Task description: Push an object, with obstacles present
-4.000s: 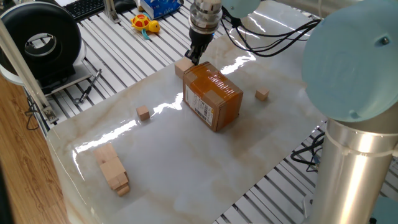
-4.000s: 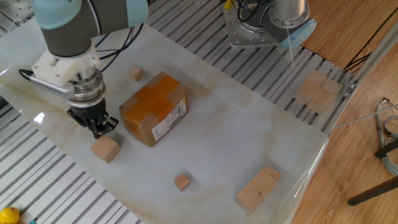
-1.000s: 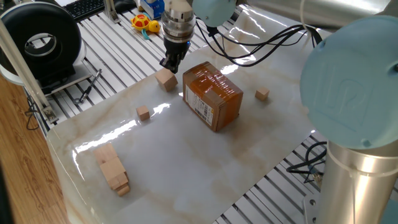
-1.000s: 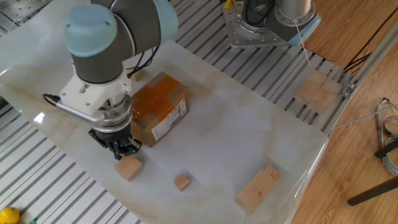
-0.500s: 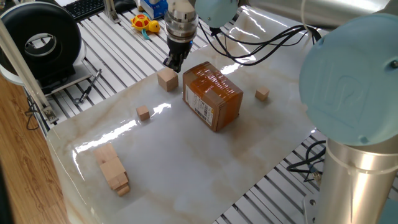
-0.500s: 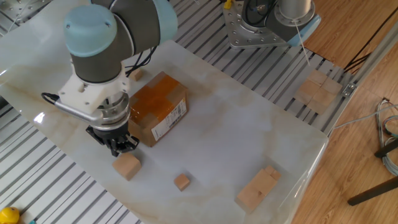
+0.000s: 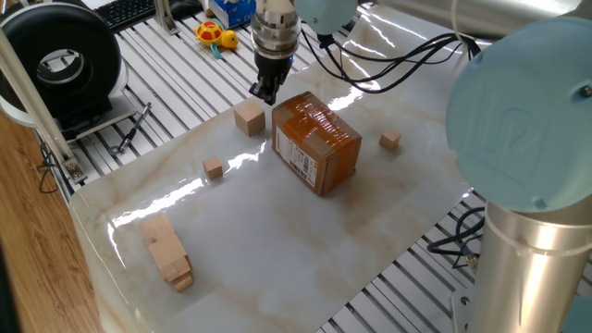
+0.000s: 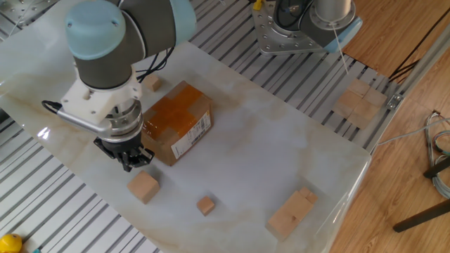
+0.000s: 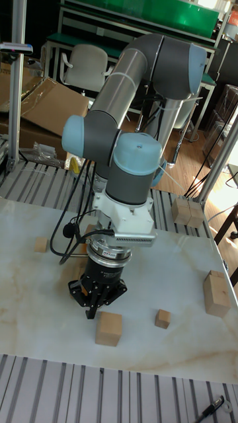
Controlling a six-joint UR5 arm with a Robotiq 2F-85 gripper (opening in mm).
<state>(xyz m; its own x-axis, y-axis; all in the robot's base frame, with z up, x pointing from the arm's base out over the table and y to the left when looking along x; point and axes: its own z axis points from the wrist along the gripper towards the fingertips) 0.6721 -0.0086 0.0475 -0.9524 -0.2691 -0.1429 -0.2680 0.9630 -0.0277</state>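
Note:
The object, a plain light-wood cube [image 7: 249, 118], sits on the marble table near the box's end; it also shows in the other fixed view [image 8: 143, 187] and in the tall view [image 9: 109, 328]. My gripper [image 7: 266, 94] [image 8: 129, 165] [image 9: 92, 312] points down just behind the cube with a small gap, fingers shut and holding nothing. The obstacles lie around: an orange-brown cardboard box [image 7: 317, 141] [image 8: 176, 123] right beside the gripper, two tiny wooden cubes [image 7: 214, 167] [image 7: 389, 141], and long pale wooden blocks [image 7: 167, 250] [image 8: 292, 211].
The marble table's edge [image 7: 92, 222] runs close to the long blocks. A slatted metal bench [image 7: 148, 65] surrounds the table, with a black fan [image 7: 65, 60] and toys [image 7: 215, 35] on it. More wooden blocks [image 8: 358, 102] lie off the table.
Since four seconds ago the cube was pushed along the table away from the box's corner. In the last second the gripper drew back from it; the cube now rests still.

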